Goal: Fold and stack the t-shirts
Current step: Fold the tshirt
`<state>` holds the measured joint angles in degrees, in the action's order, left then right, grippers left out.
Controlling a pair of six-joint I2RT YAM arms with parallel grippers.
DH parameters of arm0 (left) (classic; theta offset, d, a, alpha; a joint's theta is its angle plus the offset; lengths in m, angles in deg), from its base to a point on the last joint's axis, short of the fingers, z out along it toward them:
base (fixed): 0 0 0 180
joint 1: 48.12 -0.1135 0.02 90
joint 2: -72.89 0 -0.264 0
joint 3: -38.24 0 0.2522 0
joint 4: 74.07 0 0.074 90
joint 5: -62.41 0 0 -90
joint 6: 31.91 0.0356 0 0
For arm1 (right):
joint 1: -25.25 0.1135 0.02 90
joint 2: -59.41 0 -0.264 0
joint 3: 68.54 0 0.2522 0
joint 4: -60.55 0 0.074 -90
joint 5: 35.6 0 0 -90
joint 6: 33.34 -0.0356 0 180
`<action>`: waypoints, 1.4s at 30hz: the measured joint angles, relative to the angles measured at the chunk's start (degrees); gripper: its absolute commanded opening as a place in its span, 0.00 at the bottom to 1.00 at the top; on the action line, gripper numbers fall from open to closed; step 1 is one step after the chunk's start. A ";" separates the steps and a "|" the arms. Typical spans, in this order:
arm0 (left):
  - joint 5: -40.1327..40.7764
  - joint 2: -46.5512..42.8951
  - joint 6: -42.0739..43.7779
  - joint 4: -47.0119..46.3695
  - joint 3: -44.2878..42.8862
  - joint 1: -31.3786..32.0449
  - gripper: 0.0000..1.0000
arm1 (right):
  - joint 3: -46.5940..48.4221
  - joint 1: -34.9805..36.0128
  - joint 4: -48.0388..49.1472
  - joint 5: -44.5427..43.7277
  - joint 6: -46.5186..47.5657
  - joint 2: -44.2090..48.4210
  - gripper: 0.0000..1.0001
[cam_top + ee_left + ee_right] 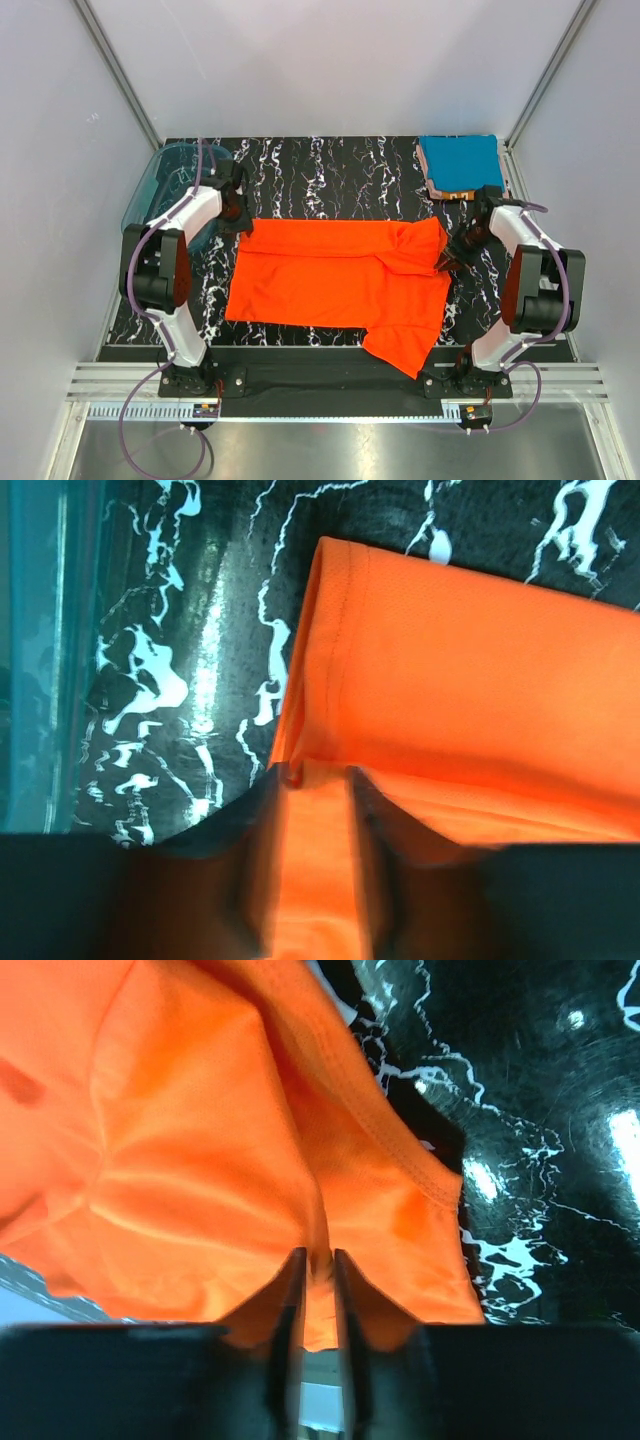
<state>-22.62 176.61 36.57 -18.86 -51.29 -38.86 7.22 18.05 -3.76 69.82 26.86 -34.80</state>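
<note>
At the far left I see a translucent teal tub (165,185) standing at the edge of the black marbled tabletop (330,165), with my left arm reaching up alongside it. The left tool (243,222) sits low at the far left corner of the orange t-shirt (330,280). From its wrist camera the two fingers (255,860) stand clearly apart with the hemmed edge of the cloth lying loose in the gap between them, so I read it as parted and not clamping anything. The orange t-shirt lies spread across the middle of the tabletop, mostly flat and folded lengthwise into a broad band. Its right end is rumpled, and a flap at the near right corner reaches past the marbled surface toward the arm bases. Further right, the right tool (447,258) is down at that rumpled right edge. Its wrist view shows the jaws drawn almost together with a pinch of orange cloth caught in the narrow slit, the fabric rising in folds toward it. At the far right corner a teal-blue t-shirt (460,162) rests folded square, well apart from the orange one, with pinkish-orange edges (455,192) showing beneath its near side.
</note>
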 measured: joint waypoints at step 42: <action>-1.90 6.03 4.28 -2.08 -8.22 -1.88 0.50 | 22.01 0.00 2.91 5.27 5.79 -17.09 0.59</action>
<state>-24.52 182.64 40.85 -20.93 -59.50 -40.74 29.23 18.05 -0.85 75.08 32.65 -51.89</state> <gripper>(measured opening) 0.512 0.589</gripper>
